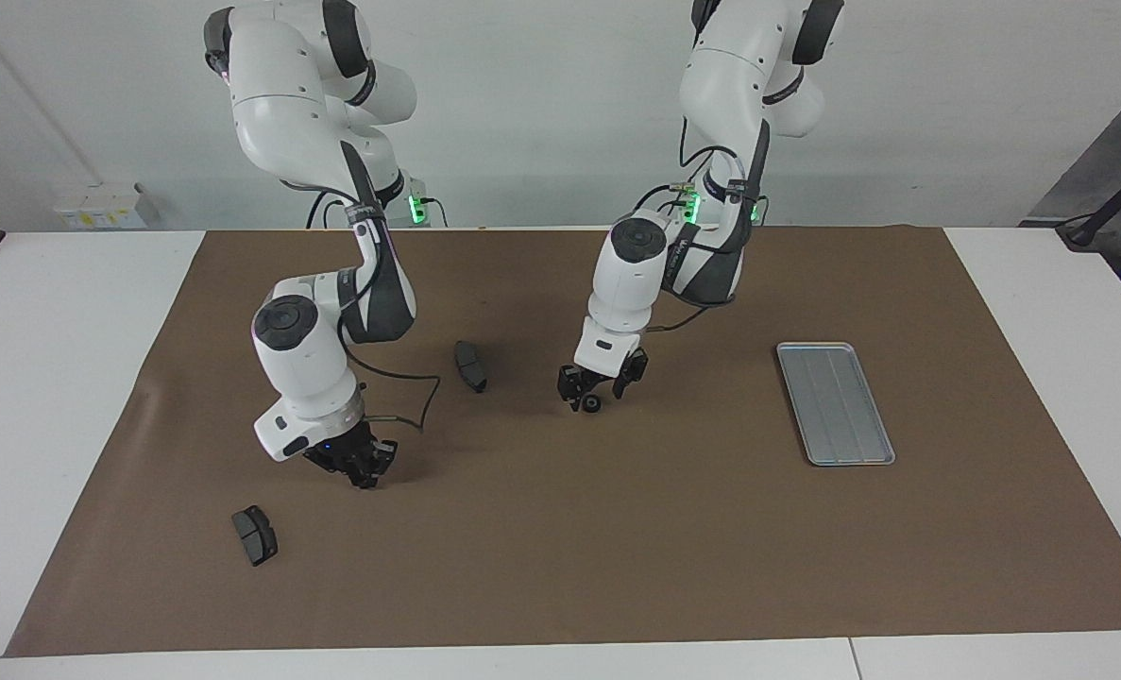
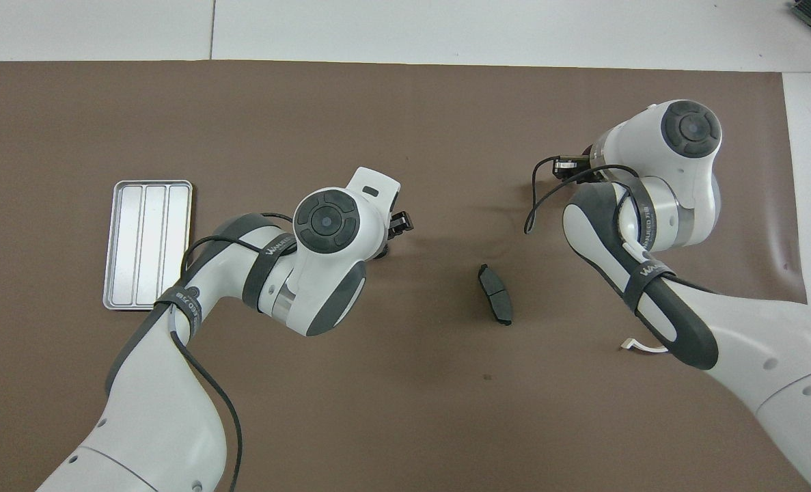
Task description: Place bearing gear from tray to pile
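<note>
Two grippers low over the brown mat, tray (image 1: pixel 835 403) bare.
My left gripper (image 1: pixel 598 388) is open by a small dark bearing gear (image 1: pixel 592 405); my right gripper (image 1: pixel 360 466): jaw state unclear.

Open brown mat (image 1: pixel 617 567) across the whole lower band of the facing view, bare from centre to lower right. Blocked at lower left by one brake pad (image 1: pixel 254 535), with the right gripper (image 1: pixel 357 463) low and just up-frame of it. Narrow lane at centre between the second brake pad (image 1: pixel 470 365) and the left gripper (image 1: pixel 598 387), with a small dark gear (image 1: pixel 592 405) at its tips. Free stretch from there rightward to the tray (image 1: pixel 836 404), flat and low at centre right.
</note>
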